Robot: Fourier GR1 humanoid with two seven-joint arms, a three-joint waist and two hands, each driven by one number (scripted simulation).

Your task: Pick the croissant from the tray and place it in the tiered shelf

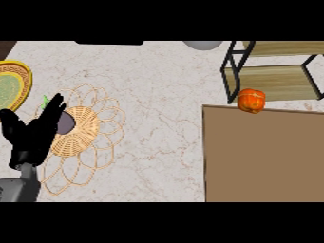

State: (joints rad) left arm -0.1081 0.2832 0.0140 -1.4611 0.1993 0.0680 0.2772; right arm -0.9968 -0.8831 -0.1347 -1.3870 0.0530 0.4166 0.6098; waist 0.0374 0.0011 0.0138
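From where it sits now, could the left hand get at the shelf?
Probably not easily: the left hand rests open at the far left over the wicker mat, while the shelf stands across the counter, beyond the tray.

The tray (273,156) lies at the counter's (164,95) right, and an orange object (251,100) sits at the tray's far edge, near its left corner. Just behind the tray stands the tiered shelf (280,71). Well left of the tray lies a woven mat (87,137) with the left hand (31,135) over its left side, and left of that mat a plate (3,92).
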